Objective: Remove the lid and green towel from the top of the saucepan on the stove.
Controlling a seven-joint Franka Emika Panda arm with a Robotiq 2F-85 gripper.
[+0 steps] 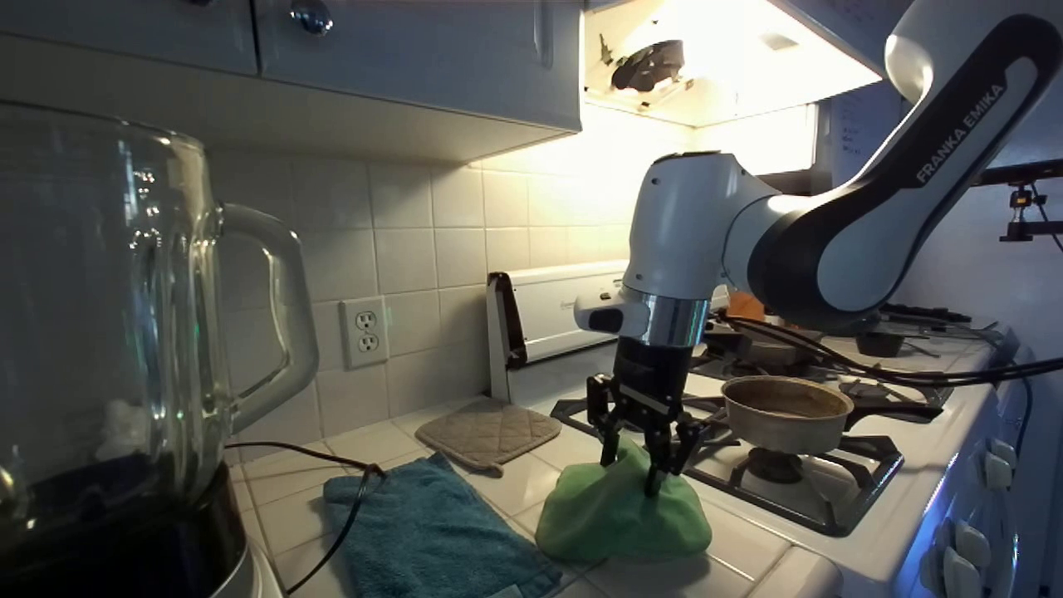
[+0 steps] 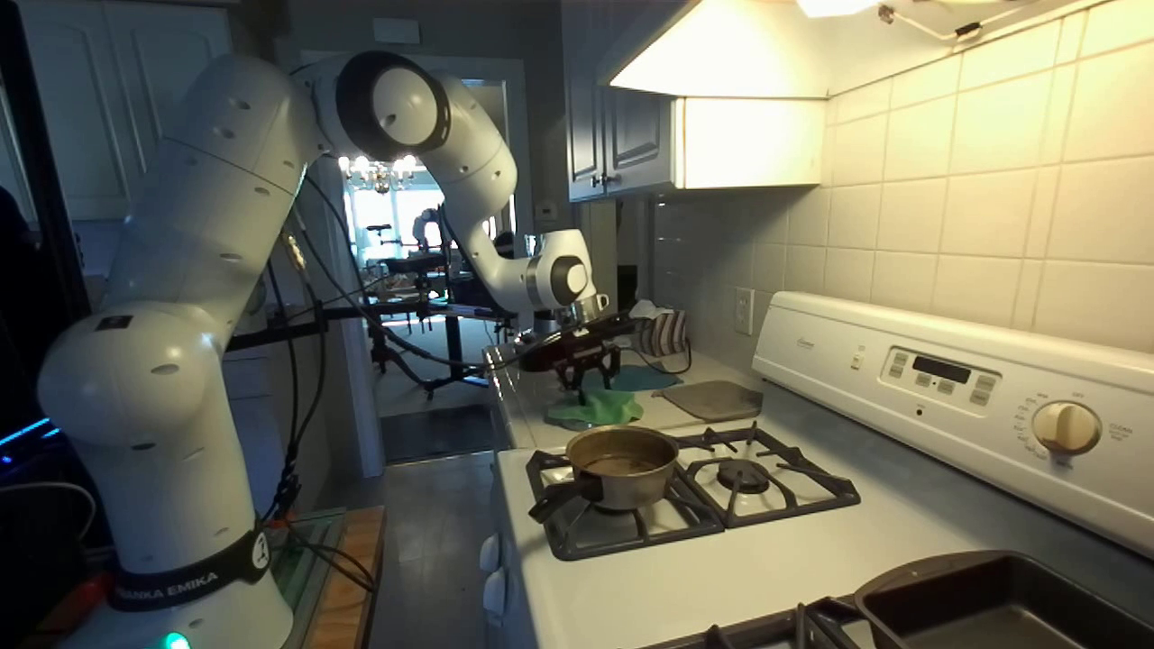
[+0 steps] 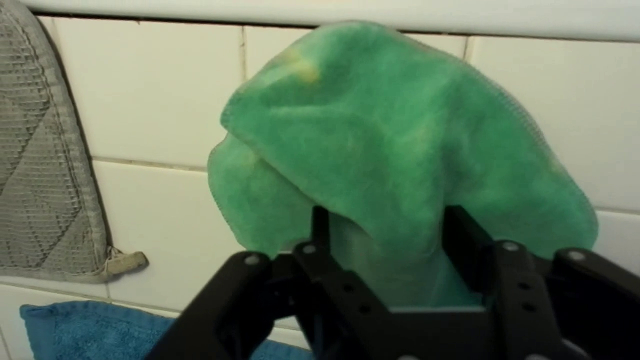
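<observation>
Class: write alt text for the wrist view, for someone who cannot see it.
A black claw straddles a bunched fold of green towel over pale tiles. At left, a grey pot holder; at lower left, a blue towel.

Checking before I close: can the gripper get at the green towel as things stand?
Likely yes: the gripper is open over the green towel, part of which rises between its jaws, and nothing visible blocks them.

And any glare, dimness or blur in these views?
In both exterior views, the hood's lit underside glares; in an exterior view, the far window looks blown out; in the wrist view, the tool looks dark and blurred, the potholder crisper.
</observation>
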